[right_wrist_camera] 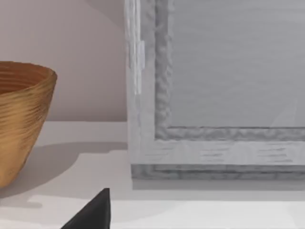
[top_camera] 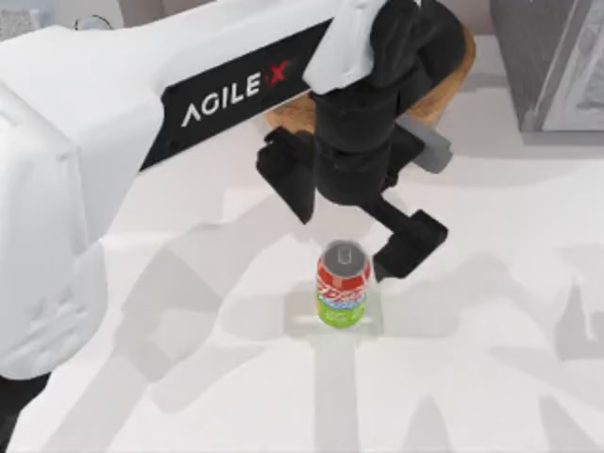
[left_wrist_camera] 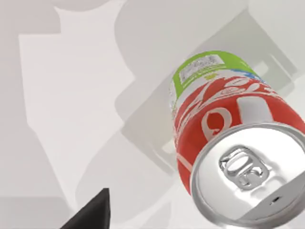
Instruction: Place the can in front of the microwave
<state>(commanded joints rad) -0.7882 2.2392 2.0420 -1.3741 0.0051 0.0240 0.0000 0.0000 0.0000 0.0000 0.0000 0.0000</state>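
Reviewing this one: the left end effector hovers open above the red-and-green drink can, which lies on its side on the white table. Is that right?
Not quite. The red-and-green drink can with the silver top stands upright on the white table, as the top view shows; it is not on its side. The rest holds: the left end effector hovers open above it.

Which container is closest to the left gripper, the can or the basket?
The can, red on top and green below, standing upright just by the open left gripper; the woven basket sits farther back.

White table [top_camera: 491, 377], upright can [top_camera: 343, 286], wooden basket [right_wrist_camera: 21, 119], microwave [right_wrist_camera: 219, 95]
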